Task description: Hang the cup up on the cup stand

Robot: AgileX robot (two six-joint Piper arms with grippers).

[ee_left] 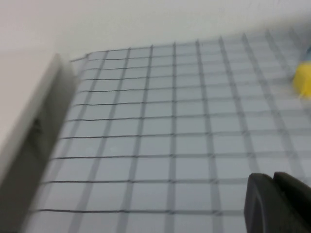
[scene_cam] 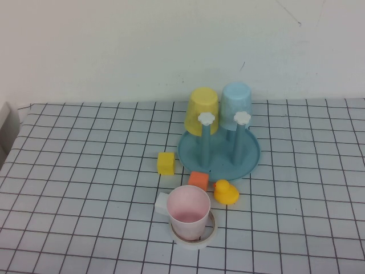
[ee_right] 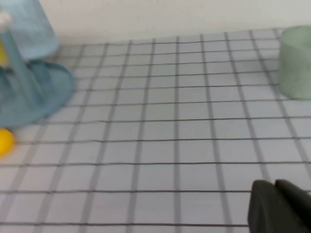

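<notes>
The pale pink cup (scene_cam: 189,212) stands upright, mouth up, on a white tape roll (scene_cam: 195,238) at the front middle of the table. The teal cup stand (scene_cam: 249,161) sits behind it, and also shows in the right wrist view (ee_right: 53,92). A yellow cup (scene_cam: 202,108) and a light blue cup (scene_cam: 236,103) hang upside down on its rear pegs. Two front pegs with white flower caps (scene_cam: 206,119) are bare. Neither arm shows in the high view. My left gripper (ee_left: 273,182) is shut and empty over bare cloth. My right gripper (ee_right: 274,187) is shut and empty, to the right of the stand.
A yellow cube (scene_cam: 166,163), an orange cube (scene_cam: 198,180) and a yellow duck (scene_cam: 226,192) lie between the cup and the stand, and a white block lies just left of the cup. A pale green container (ee_right: 295,62) stands further right. A white box edge (ee_left: 29,121) borders the table's left.
</notes>
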